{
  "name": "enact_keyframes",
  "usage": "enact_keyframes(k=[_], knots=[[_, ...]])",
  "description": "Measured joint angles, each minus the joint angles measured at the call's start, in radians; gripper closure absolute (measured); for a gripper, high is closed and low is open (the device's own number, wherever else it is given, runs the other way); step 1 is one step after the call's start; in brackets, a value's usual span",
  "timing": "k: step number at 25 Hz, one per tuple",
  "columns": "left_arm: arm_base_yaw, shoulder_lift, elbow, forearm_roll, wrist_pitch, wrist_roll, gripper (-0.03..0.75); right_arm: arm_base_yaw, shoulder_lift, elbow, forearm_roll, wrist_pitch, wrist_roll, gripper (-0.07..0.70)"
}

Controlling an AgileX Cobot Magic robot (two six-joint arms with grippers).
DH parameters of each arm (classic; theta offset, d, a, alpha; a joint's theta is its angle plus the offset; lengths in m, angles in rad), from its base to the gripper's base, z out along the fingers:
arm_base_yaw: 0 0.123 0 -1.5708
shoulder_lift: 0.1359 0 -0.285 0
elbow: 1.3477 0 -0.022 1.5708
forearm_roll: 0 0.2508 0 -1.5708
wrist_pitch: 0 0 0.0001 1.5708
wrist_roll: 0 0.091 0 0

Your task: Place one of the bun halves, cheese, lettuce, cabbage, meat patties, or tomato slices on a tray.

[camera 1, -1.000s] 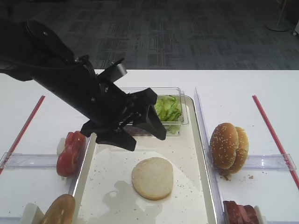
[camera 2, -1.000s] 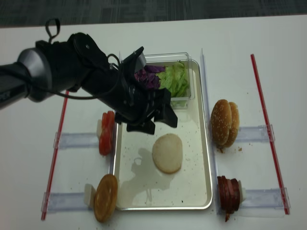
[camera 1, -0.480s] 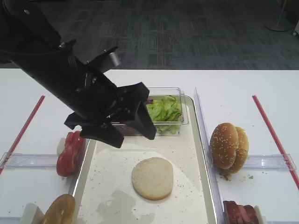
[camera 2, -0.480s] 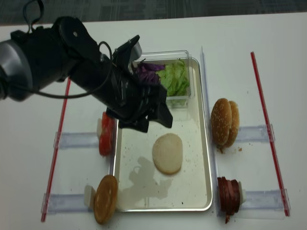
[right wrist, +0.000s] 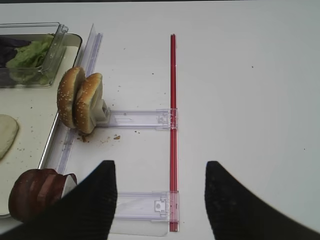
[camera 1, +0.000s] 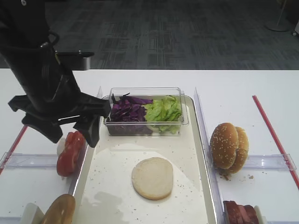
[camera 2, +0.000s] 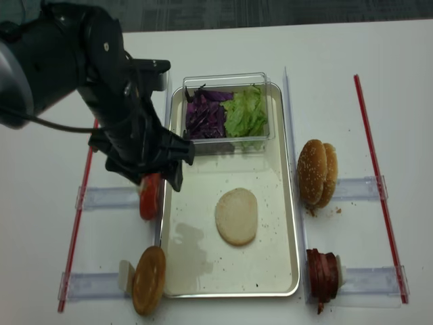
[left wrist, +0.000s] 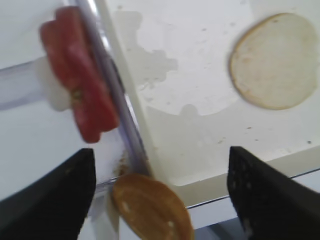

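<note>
A flat pale bun half [camera 1: 152, 178] [camera 2: 236, 216] [left wrist: 274, 61] lies in the middle of the cream tray [camera 1: 112, 191] [camera 2: 199, 261]. My left gripper [camera 1: 70, 135] [camera 2: 152, 177] [left wrist: 160, 150] hangs open and empty over the tray's left rim, above the tomato slices [camera 1: 71, 151] [left wrist: 80, 100]. Lettuce [camera 1: 163, 110] and purple cabbage [camera 1: 127, 109] fill the tub at the tray's far end. Meat patties [camera 2: 323, 277] [right wrist: 35, 192] stand at the front right. My right gripper [right wrist: 160, 165] is open over bare table. Cheese is out of view.
Sesame buns [camera 1: 229, 147] [right wrist: 80, 100] stand on edge right of the tray. A browner domed bun [camera 1: 58, 210] [left wrist: 152, 210] sits at the front left. Red strips [camera 1: 271, 126] [camera 2: 81, 196] mark both sides, and clear plastic holders [right wrist: 135, 119] lie across the table.
My left arm has swung left, off the tray and tub, to above the tomato slices, its jaws still open. The bun half has not moved.
</note>
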Motion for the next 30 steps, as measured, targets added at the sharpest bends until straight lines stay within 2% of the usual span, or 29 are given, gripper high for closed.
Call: enact_keyframes(k=[9, 12, 15, 25, 28, 30], knots=[[0.001, 0.0, -0.003, 0.113, 0.06, -0.047, 0.211, 0.0, 0.0, 0.0, 0.0, 0.0, 0.0, 0.204], [0.033, 0.0, -0.003, 0.113, 0.068, -0.05, 0.211, 0.0, 0.0, 0.0, 0.0, 0.0, 0.0, 0.204], [0.093, 0.0, -0.003, 0.115, 0.07, -0.043, 0.21, 0.0, 0.0, 0.0, 0.0, 0.0, 0.0, 0.204], [0.403, 0.0, -0.003, 0.121, 0.07, 0.078, 0.21, 0.0, 0.0, 0.0, 0.0, 0.0, 0.0, 0.204], [0.458, 0.0, -0.003, 0.121, 0.072, 0.102, 0.21, 0.0, 0.0, 0.0, 0.0, 0.0, 0.0, 0.204], [0.471, 0.0, -0.003, 0.123, 0.072, 0.116, 0.211, 0.0, 0.0, 0.0, 0.0, 0.0, 0.0, 0.204]])
